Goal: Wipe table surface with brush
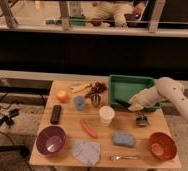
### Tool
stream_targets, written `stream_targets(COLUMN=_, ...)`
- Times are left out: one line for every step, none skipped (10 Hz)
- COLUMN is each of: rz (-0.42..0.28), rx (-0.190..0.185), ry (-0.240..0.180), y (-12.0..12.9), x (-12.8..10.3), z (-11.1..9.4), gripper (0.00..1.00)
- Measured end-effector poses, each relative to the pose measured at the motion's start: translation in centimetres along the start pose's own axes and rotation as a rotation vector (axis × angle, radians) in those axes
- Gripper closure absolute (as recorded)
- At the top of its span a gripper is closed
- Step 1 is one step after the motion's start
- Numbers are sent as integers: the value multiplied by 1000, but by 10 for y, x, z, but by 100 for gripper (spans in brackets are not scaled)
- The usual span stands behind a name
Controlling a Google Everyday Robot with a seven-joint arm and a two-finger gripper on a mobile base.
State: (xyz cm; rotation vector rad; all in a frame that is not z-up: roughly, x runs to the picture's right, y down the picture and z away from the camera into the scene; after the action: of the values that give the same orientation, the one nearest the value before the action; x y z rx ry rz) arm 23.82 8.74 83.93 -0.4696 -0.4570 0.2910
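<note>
- A light-brown wooden table surface (69,131) stands on speckled flooring, before a dark low wall and a railed glass partition.
- On it lie a green tray (118,82), a purple bowl (51,140), an orange bowl (162,145), a white cup (106,114), a black remote (56,114), a fork (123,157) and a grey-blue cloth (86,152).
- The white arm enters from the right, its far end cut off by the frame. The gripper (133,105) hangs over the tray's front edge.
- The slim dark brush (121,103) juts from the gripper over the tray floor. Its long axis runs nearly left to right, its free end pointing left, and its other end is hidden.
- The gripper grips it.
- A small dark object (142,120) near the tray is hard to identify.
- A seated figure (113,10) behind the partition is cropped at the top.
</note>
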Motion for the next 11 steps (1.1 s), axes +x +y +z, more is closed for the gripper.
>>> stream_targets(rz=-7, rx=-1, ry=-10, y=1, x=-6, z=-1, gripper=91)
stream_targets(rz=-13, rx=-4, ry=-25, y=5, x=-13, z=-3, gripper=91)
stream_targets(rz=-16, rx=-10, ry=-38, y=10, x=-18, z=-5, gripper=91)
stream_targets(rz=-17, rx=-14, ry=-49, y=13, x=-22, z=-7, gripper=91)
stream_targets(rz=-18, rx=-21, ry=-63, y=19, x=-26, z=-10, gripper=91)
stream_targets(rz=-16, rx=-25, ry=-71, y=24, x=-28, z=-14, gripper=91)
stream_targets(rz=-14, rx=-28, ry=-71, y=27, x=-27, z=-17, gripper=91)
stream_targets(rz=-14, rx=-37, ry=-66, y=31, x=-25, z=-19, gripper=91)
stream_targets(rz=-7, rx=-40, ry=-53, y=35, x=-17, z=-21, gripper=91)
stream_targets(rz=3, rx=-46, ry=-35, y=39, x=-5, z=-24, gripper=91)
stream_targets(rz=6, rx=-46, ry=-19, y=39, x=2, z=-24, gripper=91)
